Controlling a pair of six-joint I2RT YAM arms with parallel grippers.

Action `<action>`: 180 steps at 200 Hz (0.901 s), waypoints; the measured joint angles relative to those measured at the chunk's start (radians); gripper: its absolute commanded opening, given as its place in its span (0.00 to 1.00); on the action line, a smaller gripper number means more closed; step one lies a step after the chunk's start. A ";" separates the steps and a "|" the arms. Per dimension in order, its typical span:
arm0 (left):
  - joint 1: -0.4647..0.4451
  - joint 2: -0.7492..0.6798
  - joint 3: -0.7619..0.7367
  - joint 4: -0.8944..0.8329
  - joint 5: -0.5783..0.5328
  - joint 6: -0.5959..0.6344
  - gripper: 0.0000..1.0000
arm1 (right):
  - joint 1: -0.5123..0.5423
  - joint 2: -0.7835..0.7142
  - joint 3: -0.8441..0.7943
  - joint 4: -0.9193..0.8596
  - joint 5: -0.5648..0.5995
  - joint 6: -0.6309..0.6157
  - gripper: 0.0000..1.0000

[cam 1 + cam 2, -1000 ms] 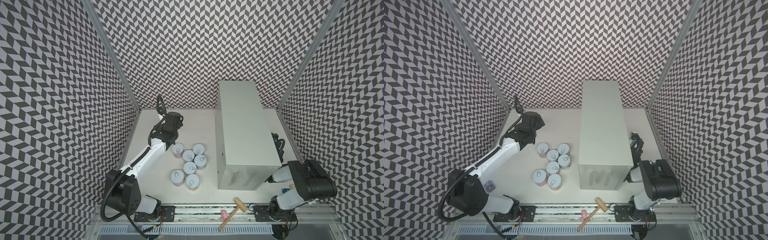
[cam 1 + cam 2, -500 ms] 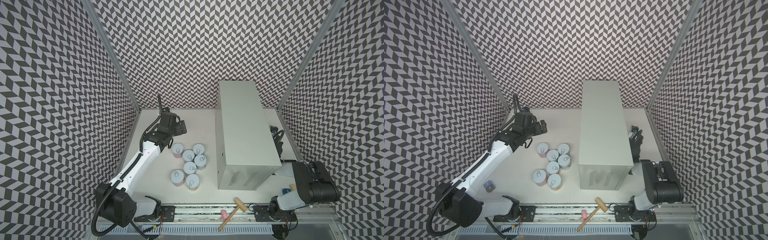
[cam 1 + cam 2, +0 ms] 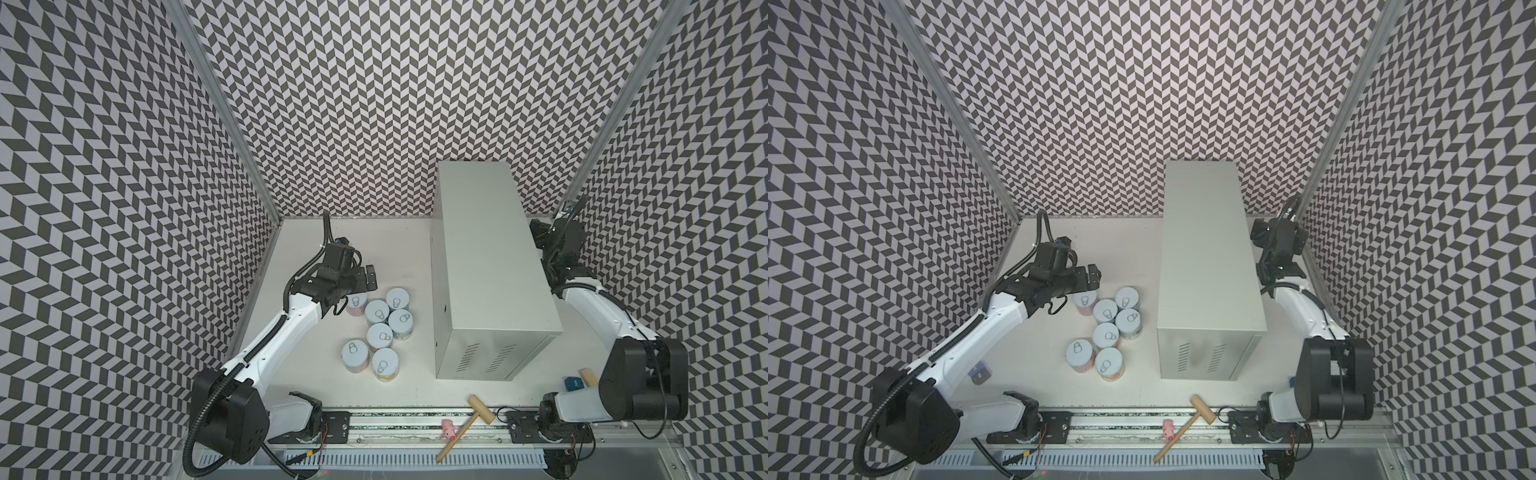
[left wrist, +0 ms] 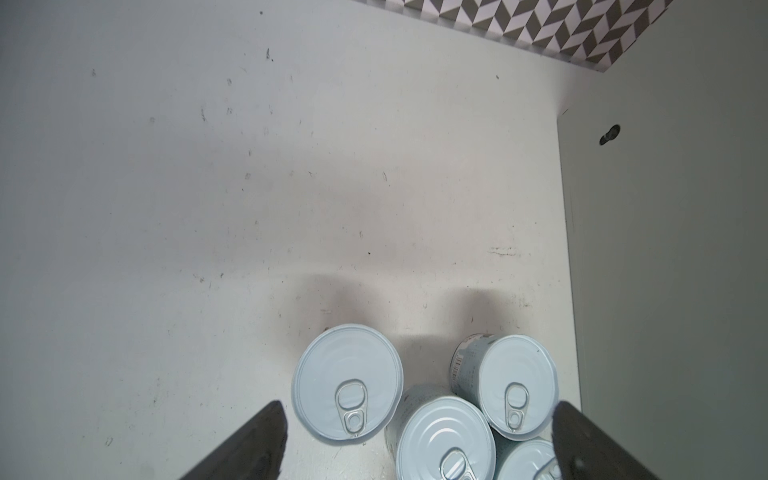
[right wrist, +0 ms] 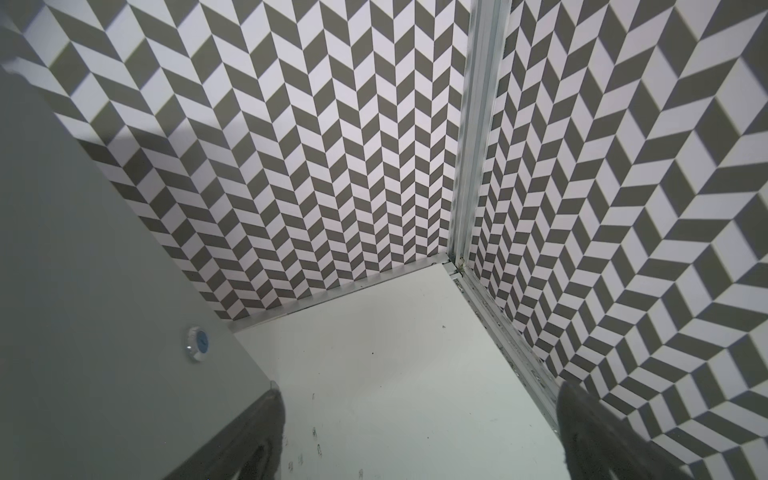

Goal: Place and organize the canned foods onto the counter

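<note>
Both arms are being recorded as more unfolded than a second ago: the left gripper (image 3: 368, 279) is being brought nearer the cans, and the right gripper (image 3: 537, 232) is being raised along the far right side of the counter (image 3: 486, 257). Seven canned foods (image 3: 379, 336) are being observed upright in a tight cluster on the white tabletop (image 3: 395, 245), left of the counter and apart from it; none is being found on the counter's flat top. The left gripper's jaws are being held wide apart and nothing is being gripped. It is being held above the cluster's far-left edge, where the pink-labelled can (image 3: 356, 305) is being partly covered by it in both top views. In the left wrist view the same can (image 4: 347, 382) is being shown just ahead of the fingers (image 4: 249, 444), within their spread and untouched. The right gripper is being held open and empty, well apart from the cans, with the counter standing between.
</note>
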 measured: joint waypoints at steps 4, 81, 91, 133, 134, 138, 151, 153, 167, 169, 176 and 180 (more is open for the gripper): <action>0.000 0.006 0.000 0.000 0.001 0.000 1.00 | 0.000 -0.007 0.023 -0.028 0.000 -0.002 0.99; 0.003 0.136 -0.036 -0.013 0.014 -0.023 1.00 | 0.047 -0.032 0.554 -0.532 -0.084 -0.013 0.99; 0.005 0.140 -0.041 -0.018 0.014 -0.027 1.00 | 0.087 -0.033 0.608 -0.582 -0.099 -0.013 0.99; 0.016 0.138 -0.052 -0.034 0.001 -0.047 1.00 | 0.347 -0.038 0.747 -0.696 -0.145 -0.023 0.99; 0.016 0.138 -0.052 -0.035 0.000 -0.047 1.00 | 0.356 -0.039 0.748 -0.697 -0.144 -0.024 0.99; 0.018 0.138 -0.052 -0.037 -0.003 -0.048 1.00 | 0.384 -0.041 0.751 -0.703 -0.151 -0.025 0.99; 0.023 0.138 -0.052 -0.042 -0.009 -0.048 1.00 | 0.457 -0.050 0.752 -0.721 -0.179 -0.028 0.99; 0.024 0.138 -0.052 -0.043 -0.010 -0.048 1.00 | 0.467 -0.051 0.752 -0.724 -0.185 -0.028 0.99; 0.032 0.138 -0.052 -0.050 -0.015 -0.048 1.00 | 0.529 -0.057 0.752 -0.743 -0.222 -0.028 0.99; 0.032 0.138 -0.052 -0.051 -0.016 -0.048 1.00 | 0.537 -0.058 0.752 -0.745 -0.226 -0.029 0.99; 0.038 0.138 -0.052 -0.053 -0.018 -0.048 1.00 | 0.571 -0.060 0.751 -0.751 -0.243 -0.030 0.99; 0.040 0.138 -0.052 -0.055 -0.019 -0.048 1.00 | 0.589 -0.061 0.751 -0.755 -0.251 -0.032 0.99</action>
